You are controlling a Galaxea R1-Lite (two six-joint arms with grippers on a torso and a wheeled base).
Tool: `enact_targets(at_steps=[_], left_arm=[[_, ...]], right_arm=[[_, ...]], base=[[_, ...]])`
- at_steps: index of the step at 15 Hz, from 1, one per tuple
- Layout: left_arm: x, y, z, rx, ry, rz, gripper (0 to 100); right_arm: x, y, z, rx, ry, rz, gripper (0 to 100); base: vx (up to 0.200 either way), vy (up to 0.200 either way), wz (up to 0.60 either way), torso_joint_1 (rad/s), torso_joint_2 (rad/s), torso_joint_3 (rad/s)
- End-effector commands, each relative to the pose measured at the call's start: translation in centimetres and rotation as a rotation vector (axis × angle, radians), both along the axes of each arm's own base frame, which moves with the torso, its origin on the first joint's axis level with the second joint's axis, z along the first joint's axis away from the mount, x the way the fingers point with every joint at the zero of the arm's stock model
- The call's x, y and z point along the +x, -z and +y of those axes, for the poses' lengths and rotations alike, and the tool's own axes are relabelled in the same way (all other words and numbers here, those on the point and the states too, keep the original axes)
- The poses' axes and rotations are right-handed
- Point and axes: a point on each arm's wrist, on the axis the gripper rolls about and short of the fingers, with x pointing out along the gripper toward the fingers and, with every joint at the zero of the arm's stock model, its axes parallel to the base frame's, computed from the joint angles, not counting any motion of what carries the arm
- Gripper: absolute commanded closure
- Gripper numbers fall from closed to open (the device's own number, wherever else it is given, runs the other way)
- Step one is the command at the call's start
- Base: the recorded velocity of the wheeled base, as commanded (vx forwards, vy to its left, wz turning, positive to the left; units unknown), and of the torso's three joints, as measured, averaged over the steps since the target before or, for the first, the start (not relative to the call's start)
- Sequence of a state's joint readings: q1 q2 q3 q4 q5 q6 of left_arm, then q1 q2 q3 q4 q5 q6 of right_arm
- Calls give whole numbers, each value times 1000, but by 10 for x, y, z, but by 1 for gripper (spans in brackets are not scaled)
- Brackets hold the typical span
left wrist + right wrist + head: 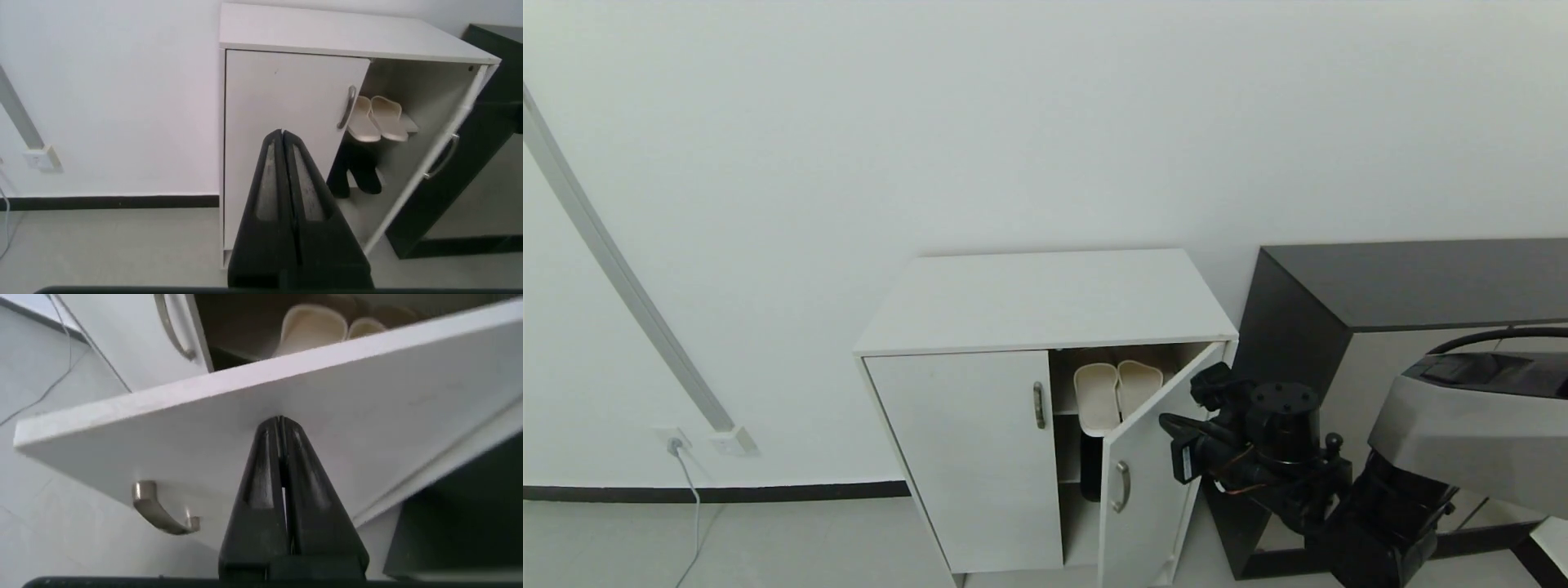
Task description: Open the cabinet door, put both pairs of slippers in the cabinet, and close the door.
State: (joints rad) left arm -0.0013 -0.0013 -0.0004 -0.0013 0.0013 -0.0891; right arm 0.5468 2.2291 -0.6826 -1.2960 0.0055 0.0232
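Left gripper [283, 135] hangs out in front of the cabinet [1045, 302], facing its left door [282, 122] and well apart from it; fingers pressed fully together, nothing between them. Left door is flush shut, handle [1038, 405] at its inner edge. In the open right half, the cream slippers [1116, 390] lie side by side on the upper shelf, toes out toward the opening. The black slippers [357, 175] are on the level below, lying flat with their ends out at the front edge, partly hidden by the door edge in the head view. So both pairs are in. The opening and loading steps look done. Right door [1143, 490] is swung out at an angle, roughly half open, its handle [1121, 487] facing front. Right gripper [280, 420] is on the outer face of that door, above the handle, fingers closed tight with nothing gripped, tips apparently touching the panel, though contact is hard to confirm. My read: this is the closing push, and only shutting the right door is left. The door has a fair arc to go before it meets the cabinet front. A black desk [1421, 282] stands just beside the cabinet on the right, close to the arm.
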Motion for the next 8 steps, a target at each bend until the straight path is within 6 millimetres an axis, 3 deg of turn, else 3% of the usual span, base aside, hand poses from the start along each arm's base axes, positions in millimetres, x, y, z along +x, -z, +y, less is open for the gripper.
enact_targets(at_steps=[1, 8], left_arm=[[0, 0, 0, 0, 0, 0, 100], [0, 0, 0, -1, 0, 1, 100]], right_arm=[[15, 8, 1, -7, 18, 11, 100], [51, 7, 9, 1, 46, -2, 100]], base=[[0, 0, 0, 0, 0, 0], [0, 0, 0, 0, 0, 0]])
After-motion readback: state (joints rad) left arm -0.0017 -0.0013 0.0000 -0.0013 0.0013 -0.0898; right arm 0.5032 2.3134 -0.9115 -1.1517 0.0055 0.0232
